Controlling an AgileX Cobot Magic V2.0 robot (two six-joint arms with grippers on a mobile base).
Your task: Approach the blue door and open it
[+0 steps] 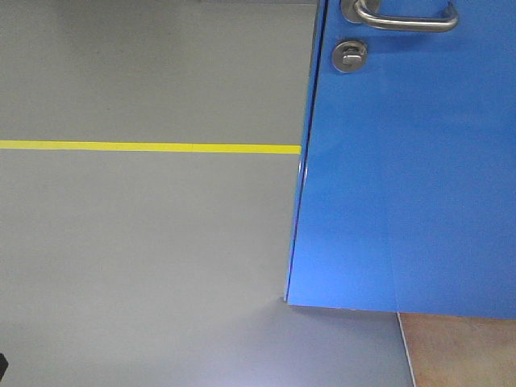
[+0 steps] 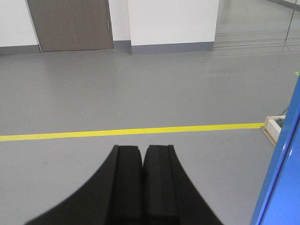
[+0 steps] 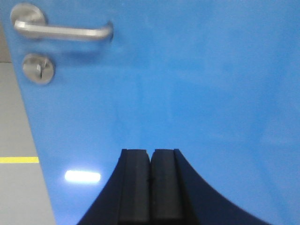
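The blue door [image 1: 411, 177] fills the right of the front view, its left edge and bottom edge showing. Its silver lever handle [image 1: 407, 18] is at the top, with the round lock cylinder [image 1: 350, 55] below it. In the right wrist view the door [image 3: 187, 84] fills the frame, with the handle [image 3: 61, 30] and lock [image 3: 38, 68] at the upper left. My right gripper [image 3: 150, 151] is shut and empty, facing the door panel below and right of the handle. My left gripper [image 2: 142, 147] is shut and empty over the floor, with the door's edge [image 2: 283, 159] to its right.
A grey floor with a yellow tape line [image 1: 145, 147] runs left of the door. A brown door [image 2: 70, 23] and white wall [image 2: 173, 21] stand far off. A white wooden base piece [image 2: 274, 126] lies by the door's foot. Tan flooring [image 1: 459, 351] shows under the door.
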